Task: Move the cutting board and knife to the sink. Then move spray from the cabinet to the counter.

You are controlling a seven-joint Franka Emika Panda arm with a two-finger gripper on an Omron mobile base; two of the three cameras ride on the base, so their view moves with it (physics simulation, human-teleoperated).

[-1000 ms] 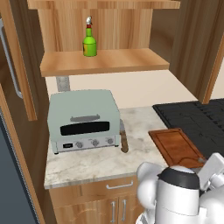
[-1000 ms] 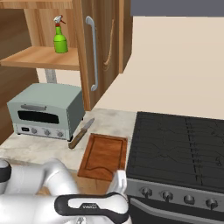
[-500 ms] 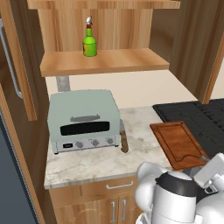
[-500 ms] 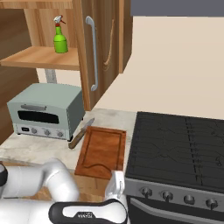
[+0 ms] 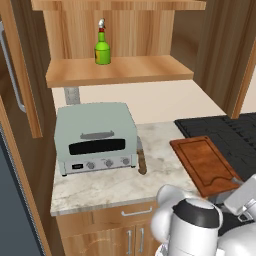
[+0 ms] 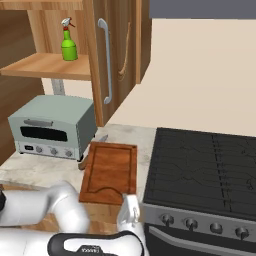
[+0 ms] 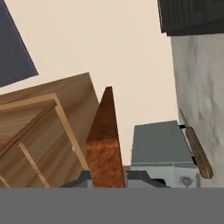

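**Board gripped at its near edge, knife on the counter, spray on the shelf**

We start with the cabinet (image 5: pixel 120 30), which fills the upper part of the left base view; its open shelf crosses the upper middle of the frame. In the right base view its door, with the long silver bar handle (image 6: pixel 106 60), stands in the upper centre.

Below it, the counter (image 5: pixel 115 182) spreads across the middle of the left base view, marbled beige and grey. The black stovetop (image 6: pixel 205 165) takes the right half of the right base view, just beside the counter.

The toaster oven (image 5: pixel 95 137) sits on the counter at centre left of the left base view, pale green with knobs along its front.

The cutting board (image 5: pixel 205 162) lies at centre right of the left base view, its far part over the counter beside the stovetop and its near edge raised toward the lower right corner. In the right base view it sits at lower centre.

The gripper (image 7: pixel 107 177) shows at the bottom centre of the hand view, and we see the board rising edge-on between its fingers, which are closed against both faces of it.

The knife (image 5: pixel 141 157) lies flat on the counter just right of the toaster oven, at the centre of the left base view, apart from the board.

The spray (image 5: pixel 102 47) stands upright on the cabinet shelf, upper centre-left of the left base view.
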